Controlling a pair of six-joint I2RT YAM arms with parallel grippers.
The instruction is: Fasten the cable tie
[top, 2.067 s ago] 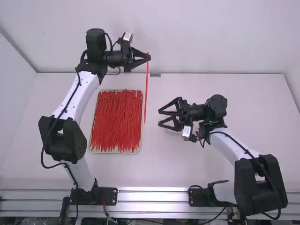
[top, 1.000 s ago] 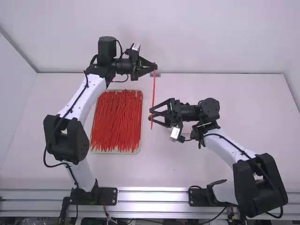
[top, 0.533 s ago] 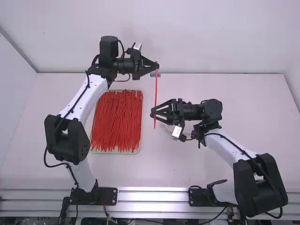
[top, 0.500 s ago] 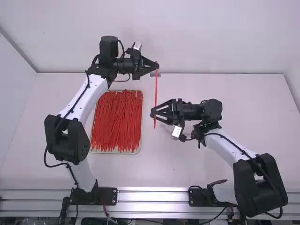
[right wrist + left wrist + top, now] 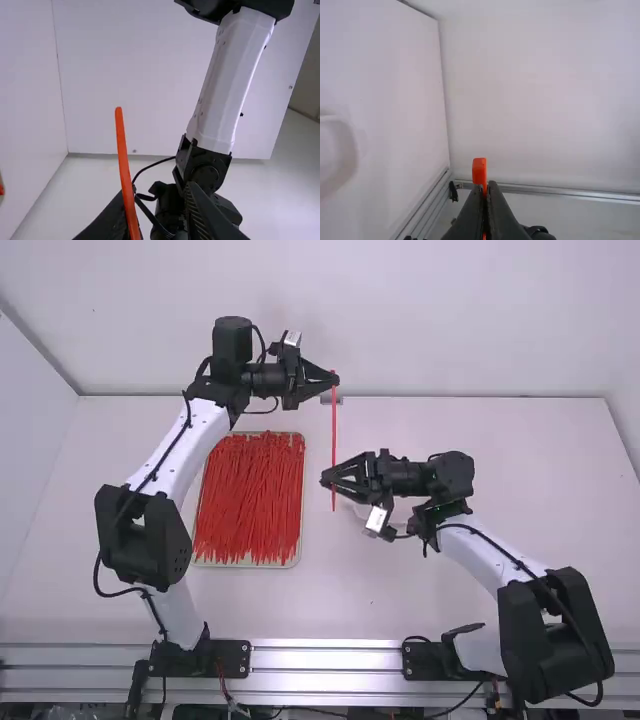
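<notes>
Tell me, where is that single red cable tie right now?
In the high view the cable tie sticks out level from the left claw, its free end between the open fingers of the right claw, just right of the tray.

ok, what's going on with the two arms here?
The left arm's tool is shut on one end of a long red plastic cable tie, held up off the table so it points level toward the front. The right arm's tool sits open around the tie's free end, a finger on either side, not clamped. The tie is not yet looped. A pile of spare red ties lies in a shallow beige tray on the white table.
</notes>
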